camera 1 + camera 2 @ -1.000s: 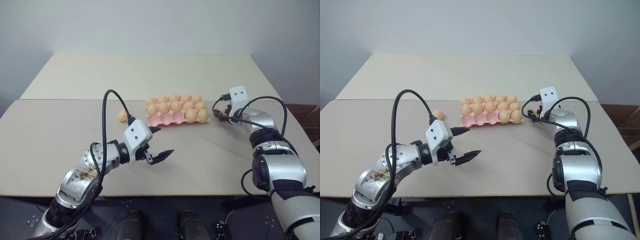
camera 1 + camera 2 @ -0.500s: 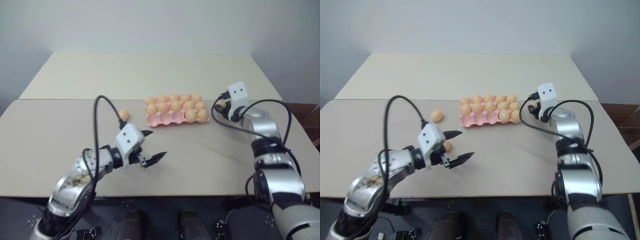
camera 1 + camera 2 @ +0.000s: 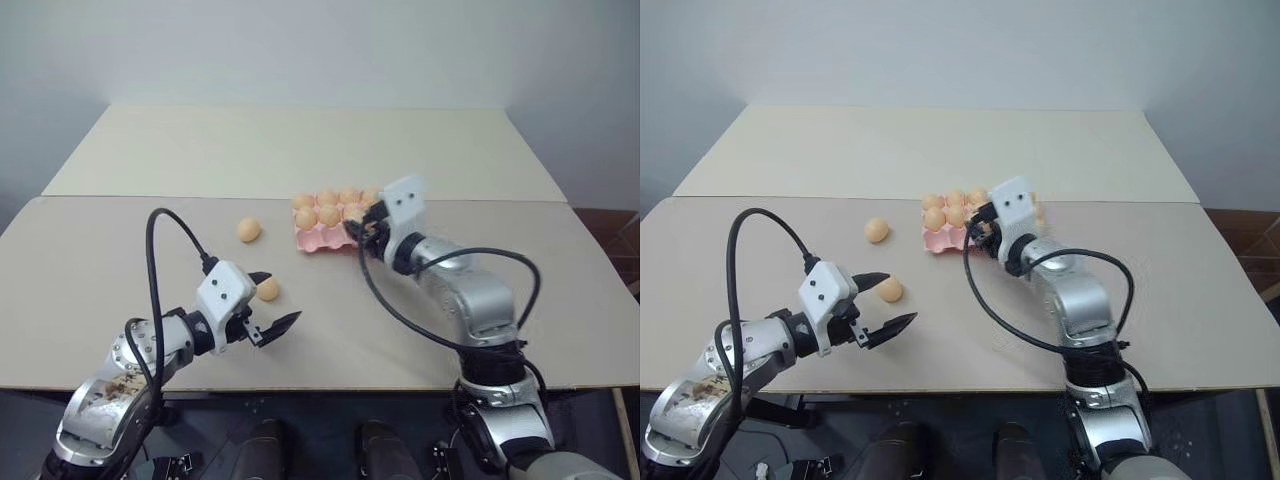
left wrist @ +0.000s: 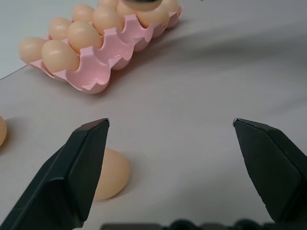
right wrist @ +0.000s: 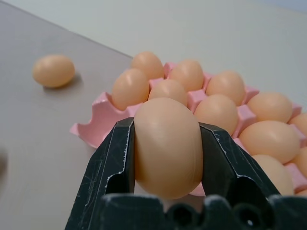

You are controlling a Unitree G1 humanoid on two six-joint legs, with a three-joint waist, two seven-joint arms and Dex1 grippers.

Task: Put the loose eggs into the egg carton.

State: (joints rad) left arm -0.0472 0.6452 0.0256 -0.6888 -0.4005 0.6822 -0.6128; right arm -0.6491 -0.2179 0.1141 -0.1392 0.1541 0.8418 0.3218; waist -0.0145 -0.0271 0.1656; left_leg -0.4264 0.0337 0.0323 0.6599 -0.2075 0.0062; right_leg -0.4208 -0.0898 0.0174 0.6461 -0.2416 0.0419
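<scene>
On the left, the left gripper point(image 3: 270, 300) hangs low over the near part of the beige table point(image 3: 120, 250), its two black fingers point(image 4: 72, 177) spread wide apart with nothing between them. Just beside its far finger lies a loose egg point(image 3: 267, 289) on the tabletop; from the wrist view I cannot tell whether the finger touches it. A second loose egg point(image 3: 248, 230) rests farther back, just left of the egg carton point(image 3: 318, 238) and apart from it.

The pink carton sits mid-table, most of its cups filled with eggs, and several cups at its near left corner stand bare.

To the right, the right gripper point(image 5: 165, 158) is over the carton's near edge, its fingers point(image 5: 115, 158) clamped on a held egg point(image 5: 167, 146), one pressed against each side of the shell. The egg sits upright between them, above the carton's near row.
</scene>
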